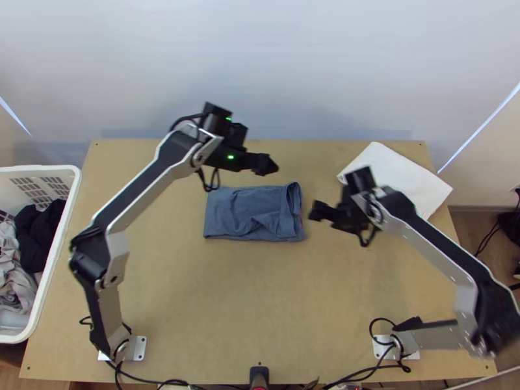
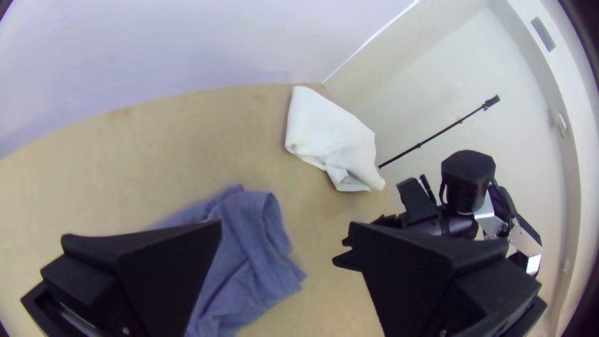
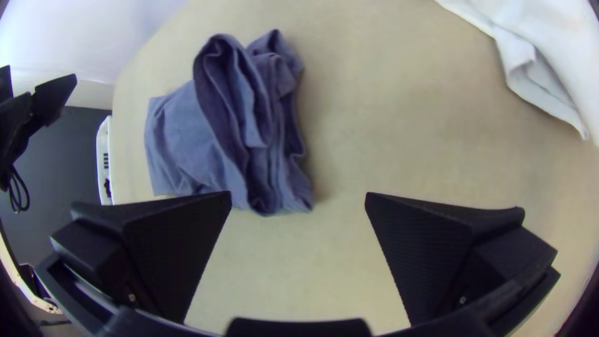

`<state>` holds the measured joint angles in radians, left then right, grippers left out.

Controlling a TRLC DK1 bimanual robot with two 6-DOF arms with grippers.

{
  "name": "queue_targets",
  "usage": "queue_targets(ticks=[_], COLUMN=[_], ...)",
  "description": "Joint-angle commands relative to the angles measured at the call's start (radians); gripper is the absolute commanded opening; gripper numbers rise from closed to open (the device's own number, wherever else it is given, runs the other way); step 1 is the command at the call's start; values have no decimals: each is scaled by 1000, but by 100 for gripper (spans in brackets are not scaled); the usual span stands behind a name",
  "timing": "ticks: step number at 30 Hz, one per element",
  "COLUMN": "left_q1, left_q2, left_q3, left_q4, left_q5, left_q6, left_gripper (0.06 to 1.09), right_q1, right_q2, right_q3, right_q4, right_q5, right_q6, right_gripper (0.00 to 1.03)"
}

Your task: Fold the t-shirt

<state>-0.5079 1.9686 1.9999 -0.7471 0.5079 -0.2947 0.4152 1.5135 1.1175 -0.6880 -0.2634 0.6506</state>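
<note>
Two sets of fingers stand wide apart: the left gripper (image 1: pixel 270 166) near the t-shirt's far edge, the right gripper (image 1: pixel 316 211) just beside its right end. The blue t-shirt (image 1: pixel 244 208) lies folded, right end bunched, mid-table. White cloth (image 1: pixel 393 170) occupies the table's (image 1: pixel 195 299) far right corner.

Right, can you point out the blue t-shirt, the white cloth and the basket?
Blue t-shirt (image 1: pixel 227 211): top view, on the flatter part, away from the bunched end.
White cloth (image 2: pixel 331 134): left wrist view, on the middle of its upper face.
Basket (image 1: pixel 61 221): top view, on the rim beside the table.
</note>
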Motion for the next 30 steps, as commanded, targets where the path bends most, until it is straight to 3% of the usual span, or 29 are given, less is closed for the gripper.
queue_targets(ticks=[1, 4, 11, 27, 30], left_q1=[74, 86, 108, 174, 174], left_q2=[-131, -157, -192, -226, -226], left_q3=[-161, -199, -220, -262, -265], left_q4=[25, 37, 43, 38, 38], left_q5=[1, 0, -11, -11, -11], left_q6=[26, 26, 26, 48, 48], left_gripper=[104, 104, 104, 104, 104], right_q1=[116, 151, 165, 135, 135], right_q2=[223, 284, 399, 488, 494], right_q3=[186, 257, 326, 337, 334], right_q4=[36, 38, 68, 102, 113], right_q5=[33, 108, 190, 190, 128], right_q6=[-2, -25, -65, -57, -37], right_gripper=[100, 100, 100, 100, 99])
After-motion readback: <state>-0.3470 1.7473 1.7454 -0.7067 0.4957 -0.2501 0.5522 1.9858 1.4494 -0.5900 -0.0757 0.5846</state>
